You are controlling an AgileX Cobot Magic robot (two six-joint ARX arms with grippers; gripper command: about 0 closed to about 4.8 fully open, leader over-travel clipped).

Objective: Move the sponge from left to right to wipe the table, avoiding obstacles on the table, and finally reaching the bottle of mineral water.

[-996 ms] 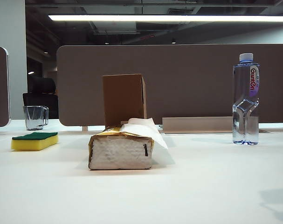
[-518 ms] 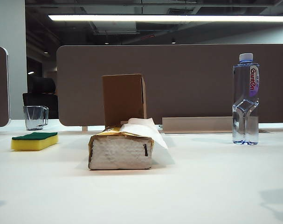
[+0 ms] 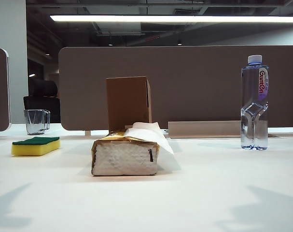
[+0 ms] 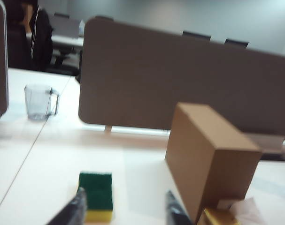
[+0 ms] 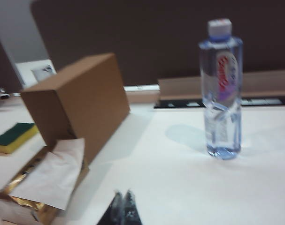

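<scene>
Arm shadows now spread across the near tabletop [image 3: 194, 193], objects unmoved; left gripper [image 4: 126, 211] jaws parted, empty, short of the sponge [image 4: 96, 197] at far left, right gripper [image 5: 123, 208] closed, empty; next descend squarely over sponge, clear of cardboard box [image 4: 212, 164].

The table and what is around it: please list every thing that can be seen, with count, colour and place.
sponge: one, yellow with dark green top, on the table at far left.
glass cup: one, clear, behind the sponge.
tissue pack: one, gold-edged, white sheet sticking out, centre front.
cardboard box: one, brown, upright just behind the tissue pack.
bottle of mineral water: one, clear with pale cap, at right.
table: one, white.
divider panels: two, brown, a wide one along the back edge, another at far left.
left gripper: dark fingers apart, above the table, facing the sponge.
right gripper: dark fingers together, above the table near the tissue pack.
</scene>
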